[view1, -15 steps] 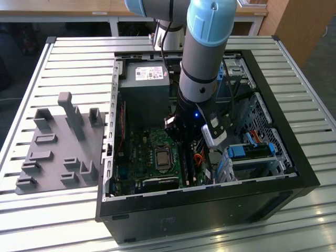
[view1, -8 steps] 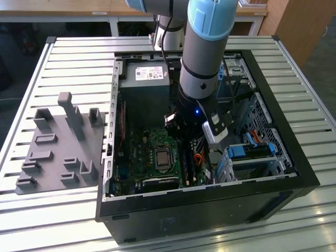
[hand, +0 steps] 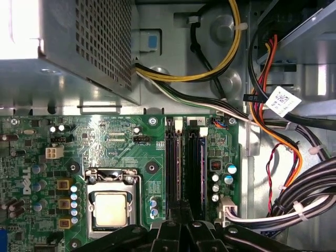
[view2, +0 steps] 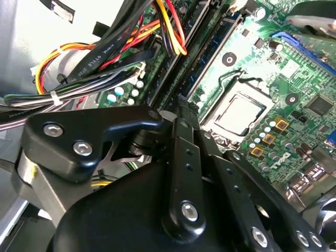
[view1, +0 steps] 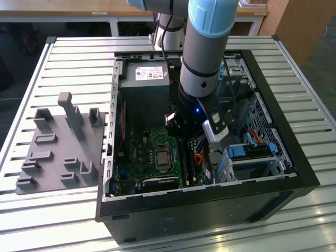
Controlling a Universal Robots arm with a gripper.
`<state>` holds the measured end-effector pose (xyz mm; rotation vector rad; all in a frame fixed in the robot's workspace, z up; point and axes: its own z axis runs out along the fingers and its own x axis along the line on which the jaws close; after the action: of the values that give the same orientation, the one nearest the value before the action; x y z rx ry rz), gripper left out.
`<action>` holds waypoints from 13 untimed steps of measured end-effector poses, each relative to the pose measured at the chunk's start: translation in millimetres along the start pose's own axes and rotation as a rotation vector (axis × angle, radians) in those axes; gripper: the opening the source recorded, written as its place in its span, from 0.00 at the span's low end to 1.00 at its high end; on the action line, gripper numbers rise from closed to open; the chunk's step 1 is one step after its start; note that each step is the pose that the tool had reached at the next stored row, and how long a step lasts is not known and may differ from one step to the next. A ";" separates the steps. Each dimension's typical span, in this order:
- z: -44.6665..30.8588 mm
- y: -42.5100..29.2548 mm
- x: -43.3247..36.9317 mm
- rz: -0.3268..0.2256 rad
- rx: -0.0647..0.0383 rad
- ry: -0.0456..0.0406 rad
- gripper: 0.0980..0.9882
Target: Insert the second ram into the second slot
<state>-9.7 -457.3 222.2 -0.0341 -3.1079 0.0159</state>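
My gripper (hand: 181, 212) is down inside the open computer case (view1: 210, 202), over the memory slots (view1: 191, 160) to the exterior view's right of the processor socket. Its fingers are shut together (view2: 176, 107) on the top edge of the second ram (hand: 180, 163), a thin dark stick seen edge-on along one slot. I cannot tell how deep it sits. A dark blue stick (hand: 201, 163) stands in a neighbouring slot (view2: 210, 58). In the exterior view the arm's wrist (view1: 198, 105) hides the fingers.
The power supply (hand: 79, 47) sits beyond the motherboard (view1: 136, 157). The processor socket (hand: 111, 207) lies beside the slots. Cable bundles (hand: 294, 157) hang close on the slots' other side. Drive bays with blue clips (view1: 252, 152) fill the case's right. A grey fixture (view1: 58, 142) lies on the table's left.
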 end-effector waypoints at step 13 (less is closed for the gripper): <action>7.9 -0.6 -0.1 0.000 0.002 0.0012 0.01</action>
<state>-9.9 -458.0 214.3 -0.0341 -3.1067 0.0197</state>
